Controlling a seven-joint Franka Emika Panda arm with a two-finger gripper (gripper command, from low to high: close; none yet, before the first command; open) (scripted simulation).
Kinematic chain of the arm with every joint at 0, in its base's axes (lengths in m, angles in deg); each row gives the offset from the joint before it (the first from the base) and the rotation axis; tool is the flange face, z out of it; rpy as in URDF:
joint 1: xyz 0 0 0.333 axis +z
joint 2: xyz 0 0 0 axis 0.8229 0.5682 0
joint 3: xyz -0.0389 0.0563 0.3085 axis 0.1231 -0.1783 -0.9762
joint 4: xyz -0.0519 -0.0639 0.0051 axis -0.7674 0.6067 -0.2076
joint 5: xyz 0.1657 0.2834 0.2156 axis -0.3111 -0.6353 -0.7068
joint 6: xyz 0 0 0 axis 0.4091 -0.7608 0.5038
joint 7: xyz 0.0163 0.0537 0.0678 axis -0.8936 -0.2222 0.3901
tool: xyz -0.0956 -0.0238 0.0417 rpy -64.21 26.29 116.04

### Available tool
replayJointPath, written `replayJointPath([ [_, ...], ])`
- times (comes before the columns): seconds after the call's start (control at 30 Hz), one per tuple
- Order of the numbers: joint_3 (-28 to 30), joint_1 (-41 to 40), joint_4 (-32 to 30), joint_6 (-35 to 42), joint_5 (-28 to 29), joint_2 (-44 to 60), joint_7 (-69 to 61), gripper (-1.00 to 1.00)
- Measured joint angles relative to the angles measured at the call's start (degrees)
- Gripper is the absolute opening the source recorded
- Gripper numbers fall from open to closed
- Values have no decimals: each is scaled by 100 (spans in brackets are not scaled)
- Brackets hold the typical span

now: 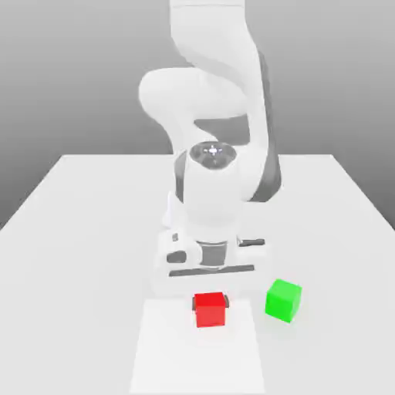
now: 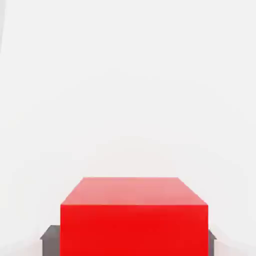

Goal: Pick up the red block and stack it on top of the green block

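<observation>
Exterior view puts the gripper (image 1: 210,302) low over the table (image 1: 85,200), its fingers narrowed around the red block (image 1: 210,310), whose top sits just under the hand's body. From the hand view the same grip reads plainly: the red block (image 2: 134,220) lies between the dark finger pads (image 2: 50,239), one at either flank, with no gap to be seen, so I judge the block clasped and not yet lifted, since its base looks to rest on the table.

Outward from the pincer, the relation that counts is the one to the green block (image 1: 283,300). It stands to the exterior view's right of the red one, near but apart, with bare table between them, and at about the same depth in the scene, perhaps a shade farther from the camera. It is turned a little on its vertical axis, so its faces do not run parallel with those of the red block.

The coming move therefore looks like a lift, a short carry to the exterior view's right, and a descent squarely over the green top; the skew between the blocks may want a small twist of the wrist.
</observation>
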Motion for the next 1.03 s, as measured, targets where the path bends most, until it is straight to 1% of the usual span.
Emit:
replayJointPath([
  [0.03,1,-2,9,-60,6,70,4,-100],
  [0.1,-14,-17,-20,117,7,-136,3,-100],
  [0.23,-40,-31,-128,774,-35,-901,-28,-100],
  [0.33,-23,120,-198,1257,-66,-1454,-162,-100],
  [0.67,-564,1584,-127,2064,-321,-2188,-2656,-100],
  [0.73,-627,1731,-110,1939,-315,-2046,-2897,-100],
  [0.9,-650,1705,-67,1031,-39,-1091,-2784,-100],
  [0.93,-630,1702,-59,845,45,-897,-2728,100],
  [1.03,-630,1699,-59,846,45,-897,-2728,100],
])
